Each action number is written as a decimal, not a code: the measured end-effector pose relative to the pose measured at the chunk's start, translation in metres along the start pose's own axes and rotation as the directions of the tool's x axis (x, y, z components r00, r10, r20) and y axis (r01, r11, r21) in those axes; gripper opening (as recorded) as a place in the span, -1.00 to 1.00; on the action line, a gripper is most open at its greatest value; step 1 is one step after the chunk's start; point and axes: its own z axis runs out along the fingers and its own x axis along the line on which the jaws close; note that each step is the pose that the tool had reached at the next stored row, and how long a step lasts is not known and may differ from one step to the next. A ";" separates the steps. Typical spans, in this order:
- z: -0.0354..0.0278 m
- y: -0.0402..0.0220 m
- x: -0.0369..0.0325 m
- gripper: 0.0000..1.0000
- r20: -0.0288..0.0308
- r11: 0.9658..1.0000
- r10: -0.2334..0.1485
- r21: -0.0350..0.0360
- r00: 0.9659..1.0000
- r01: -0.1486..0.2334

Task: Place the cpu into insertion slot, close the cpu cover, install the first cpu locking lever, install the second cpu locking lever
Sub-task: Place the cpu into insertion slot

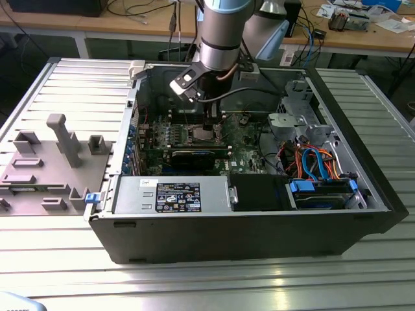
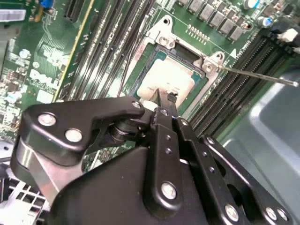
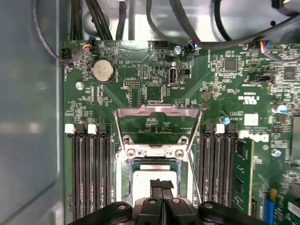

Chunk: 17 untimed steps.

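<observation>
Exterior view first: I see a big robot arm (image 1: 220,32) reaching down into an open computer case (image 1: 259,240). The case sits on a grey metal table (image 1: 363,129). Some grey plastic holders (image 1: 61,139) stand on the table, on the exterior view's left. The gripper (image 1: 209,123) hangs low over the green motherboard (image 1: 246,152), about in the middle of it.

In both wrist views the gripper (image 3: 161,183) (image 2: 165,97) has its two black fingers (image 3: 156,183) pressed close together. Nothing is held between them. The tips are right above the cpu (image 3: 141,180), but I cannot tell if they touch it.

The cpu (image 2: 166,75) is a small pale square. It lies flat inside the insertion slot (image 2: 183,49). A green edge runs all around it.

The cpu cover (image 3: 159,111) is open. It is flipped back from its hinge and stands raised just beside the slot. You can see green board through its open middle.

In the second wrist view a thin metal lever (image 2: 253,75) sticks out sideways from one corner of the slot. It is not hooked down.

Long black memory slots (image 3: 91,173) run along both sides of the slot. A round silver battery (image 3: 102,70) sits further off on the board.
</observation>
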 end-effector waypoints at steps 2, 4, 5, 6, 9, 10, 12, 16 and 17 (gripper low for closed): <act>-0.0087 0.0000 -0.0001 -0.79 0.000 1.000 0.000 0.001 1.000 0.000; -0.0160 -0.0001 -0.0002 -0.79 0.000 1.000 0.000 0.001 1.000 0.000; -0.0186 -0.0001 -0.0002 -0.79 0.000 1.000 0.000 0.001 1.000 0.000; -0.0215 -0.0001 -0.0002 -0.79 0.000 1.000 0.000 0.001 1.000 0.000; -0.0338 -0.0004 -0.0004 -0.79 0.000 1.000 0.000 0.001 1.000 0.000; -0.0357 -0.0005 -0.0004 -0.79 0.000 1.000 0.000 0.001 1.000 0.000; -0.0423 -0.0005 -0.0005 -0.79 0.000 1.000 0.000 0.001 1.000 0.000; -0.0475 -0.0007 -0.0005 -0.79 0.000 1.000 0.000 0.001 1.000 0.000; -0.0475 -0.0007 -0.0005 -0.79 0.000 1.000 0.000 0.001 1.000 0.000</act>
